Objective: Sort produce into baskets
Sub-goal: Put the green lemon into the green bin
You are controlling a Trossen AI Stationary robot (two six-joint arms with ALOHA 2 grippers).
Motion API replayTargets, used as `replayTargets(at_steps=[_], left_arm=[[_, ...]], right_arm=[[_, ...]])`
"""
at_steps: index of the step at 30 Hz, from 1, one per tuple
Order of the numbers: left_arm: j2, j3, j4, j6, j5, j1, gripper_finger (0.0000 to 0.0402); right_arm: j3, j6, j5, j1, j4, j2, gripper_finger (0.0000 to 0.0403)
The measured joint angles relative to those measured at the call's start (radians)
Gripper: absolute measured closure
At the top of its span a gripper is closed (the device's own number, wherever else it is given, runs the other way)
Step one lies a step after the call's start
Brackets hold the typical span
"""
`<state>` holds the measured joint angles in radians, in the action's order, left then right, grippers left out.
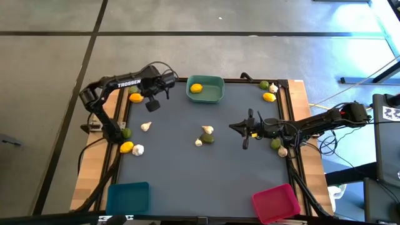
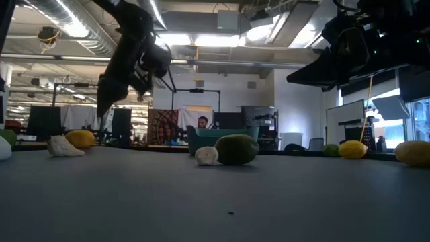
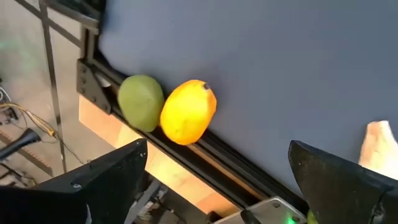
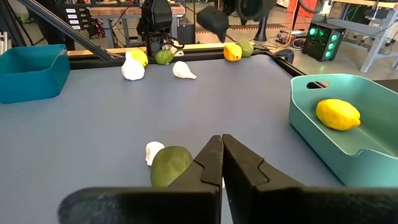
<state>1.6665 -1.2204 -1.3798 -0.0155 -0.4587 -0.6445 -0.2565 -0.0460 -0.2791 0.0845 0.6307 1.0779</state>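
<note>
Left gripper (image 3: pixel 217 180): held wide apart above lemon (image 3: pixel 188 111) and lime (image 3: pixel 142 102) at table's left edge.
Right gripper (image 4: pixel 221 163): pressed together, empty.
Advice: lemon should be centred before closing.

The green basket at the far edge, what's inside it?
One yellow lemon lies in the teal-green basket, toward one end. The rest of its floor looks bare; nothing else shows inside.

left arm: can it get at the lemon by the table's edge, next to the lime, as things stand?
Probably yes. The left hand hangs open just above that lemon, nothing between them. The lime touching it and the table's edge rail close behind leave tight room for the fingers.
</note>
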Motion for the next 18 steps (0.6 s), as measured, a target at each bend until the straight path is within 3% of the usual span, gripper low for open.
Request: replayTargets(at_steps=[10,18], left_arm=[[0.000,0.128,0.095,-0.025,-0.003,-0.013,0.0015],[0.048,0.154,0.140,-0.036,-0.029,-0.078,0.0015]], right_arm=[[0.000,0.002,-0.001,0.000,-0.005,0.000,0.0393],[0.000,0.002,-0.002,0.000,-0.004,0.000,0.0393]])
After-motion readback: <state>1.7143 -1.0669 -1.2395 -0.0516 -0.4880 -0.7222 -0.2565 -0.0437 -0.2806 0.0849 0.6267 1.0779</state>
